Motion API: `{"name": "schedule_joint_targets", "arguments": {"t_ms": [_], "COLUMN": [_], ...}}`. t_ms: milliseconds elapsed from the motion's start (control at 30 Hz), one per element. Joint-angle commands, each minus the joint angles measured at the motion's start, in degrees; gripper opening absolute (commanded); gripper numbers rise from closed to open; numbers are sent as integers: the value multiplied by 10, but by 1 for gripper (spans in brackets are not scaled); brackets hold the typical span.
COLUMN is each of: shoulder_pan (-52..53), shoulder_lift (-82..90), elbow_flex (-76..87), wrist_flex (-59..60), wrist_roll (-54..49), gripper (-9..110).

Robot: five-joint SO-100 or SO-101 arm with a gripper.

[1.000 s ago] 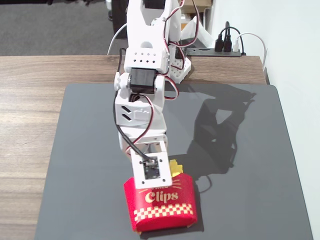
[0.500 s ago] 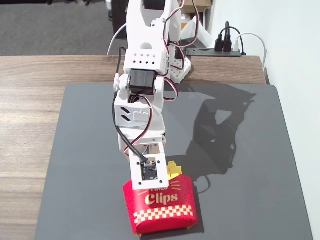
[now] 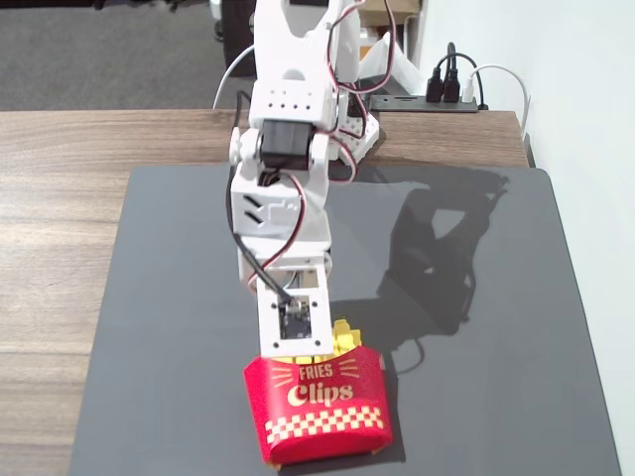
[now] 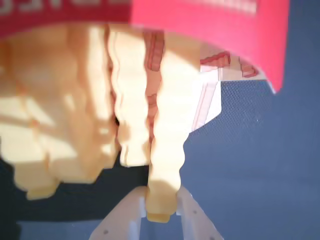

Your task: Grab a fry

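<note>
The red "FRIES Clips" carton [image 3: 317,407] lies flat on the black mat near the front edge, with yellow fry tips [image 3: 342,337] poking out of its top. The arm's wrist [image 3: 295,322] hangs right over the carton's mouth and hides the fingers in the fixed view. In the wrist view my gripper [image 4: 161,197] is shut on the tip of one fry [image 4: 167,145], a bumpy yellow stick whose other end still runs into the red carton [image 4: 210,30]. Other fries [image 4: 75,125] lie beside it to the left.
The black mat [image 3: 496,297] covers a wooden table [image 3: 60,198]. The arm's base and cables stand at the mat's back edge. A black power strip [image 3: 437,99] lies at the back right beside a white wall [image 3: 585,79].
</note>
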Motion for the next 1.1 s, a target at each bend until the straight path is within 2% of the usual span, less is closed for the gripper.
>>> {"name": "schedule_joint_targets", "arguments": {"t_ms": [0,600,767,1067], "shoulder_pan": [-1,4,11,25], "shoulder_lift": [70,416,461,485], "elbow_flex": [35,355,335,188], "wrist_flex": [-4,25,92,232], "wrist_roll": [3,18,31,36], "gripper": [1,1,1,1]}}
